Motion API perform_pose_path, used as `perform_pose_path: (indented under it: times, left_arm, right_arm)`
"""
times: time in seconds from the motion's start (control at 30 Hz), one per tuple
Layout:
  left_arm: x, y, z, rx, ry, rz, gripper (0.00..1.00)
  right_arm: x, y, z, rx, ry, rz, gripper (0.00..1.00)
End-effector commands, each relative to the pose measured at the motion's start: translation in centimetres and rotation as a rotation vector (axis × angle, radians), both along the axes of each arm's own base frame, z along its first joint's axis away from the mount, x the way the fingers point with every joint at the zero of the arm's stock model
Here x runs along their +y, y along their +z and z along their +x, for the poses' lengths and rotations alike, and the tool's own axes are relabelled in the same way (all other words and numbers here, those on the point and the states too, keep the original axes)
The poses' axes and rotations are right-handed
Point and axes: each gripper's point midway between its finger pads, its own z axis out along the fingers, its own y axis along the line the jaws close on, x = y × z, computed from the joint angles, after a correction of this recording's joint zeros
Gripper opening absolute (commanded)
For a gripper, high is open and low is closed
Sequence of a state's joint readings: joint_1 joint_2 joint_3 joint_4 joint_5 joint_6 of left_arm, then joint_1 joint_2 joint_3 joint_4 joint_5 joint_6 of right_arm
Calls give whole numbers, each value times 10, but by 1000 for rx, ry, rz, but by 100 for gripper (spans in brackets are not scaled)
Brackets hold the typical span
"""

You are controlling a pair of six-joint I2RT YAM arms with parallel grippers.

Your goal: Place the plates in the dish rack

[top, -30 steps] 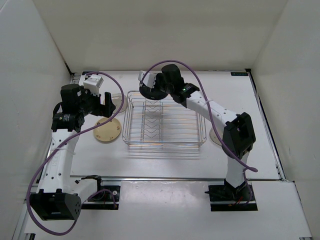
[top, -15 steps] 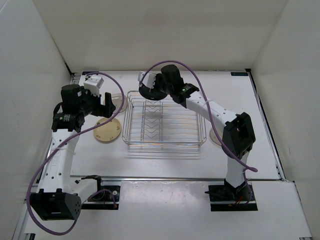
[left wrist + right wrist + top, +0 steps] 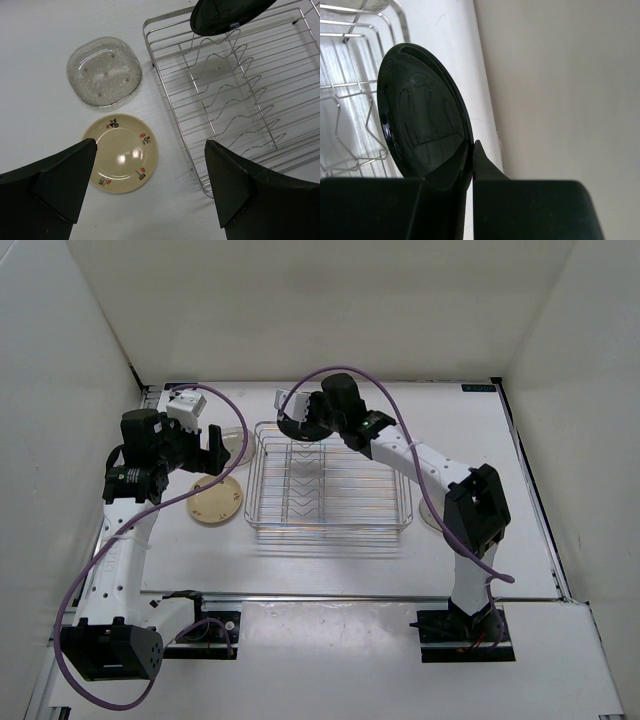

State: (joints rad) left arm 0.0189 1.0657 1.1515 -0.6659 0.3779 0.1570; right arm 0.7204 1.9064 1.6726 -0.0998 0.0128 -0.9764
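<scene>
Four plates are in view, with one dish rack (image 3: 330, 528) and two arms, each with one claw.

The black plate (image 3: 420, 125) is gripped at its rim by the right claw (image 3: 471, 165), which is clenched on it. It is held on edge over the far left corner of the rack. Whether its lower edge touches the wires cannot be told.

The cream-yellow plate (image 3: 121, 152) lies flat on the bench (image 3: 330, 565) just left of the rack, with small dark and red marks on its face. The translucent greyish plate (image 3: 104, 74) lies flat beyond it, also left of the rack, and the two are near each other but apart. The pale plate (image 3: 430, 516) lies at the rack's right near corner.

The left claw (image 3: 150, 145) is released with its jaws wide and grasps nothing. It hangs above the bench over the two left-hand plates.

The rack is silver wire with one central row of V-shaped dividers (image 3: 235, 95), and no plate stands in them.

The bench is white and matte. Plain white walls (image 3: 300, 310) close it in on the left, far and right sides. A purple cable (image 3: 100, 560) loops along each arm.

The right arm's elbow hides most of the pale plate, so only a sliver shows. In the top view the left claw covers part of the translucent plate. The left wrist view cuts off the top of the black plate.
</scene>
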Motion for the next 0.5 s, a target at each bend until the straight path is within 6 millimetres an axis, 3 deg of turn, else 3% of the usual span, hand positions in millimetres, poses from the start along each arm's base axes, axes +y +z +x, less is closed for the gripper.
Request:
perform_pose_path:
  times: [0.0, 0.47]
  left_arm:
    - [-1, 5, -3, -22, -14, -6, 100]
    - [2, 5, -3, -22, -4, -5, 100]
  right_arm:
    - [11, 11, 2, -68, 49, 23, 0]
    - [13, -7, -2, -76, 91, -11, 0]
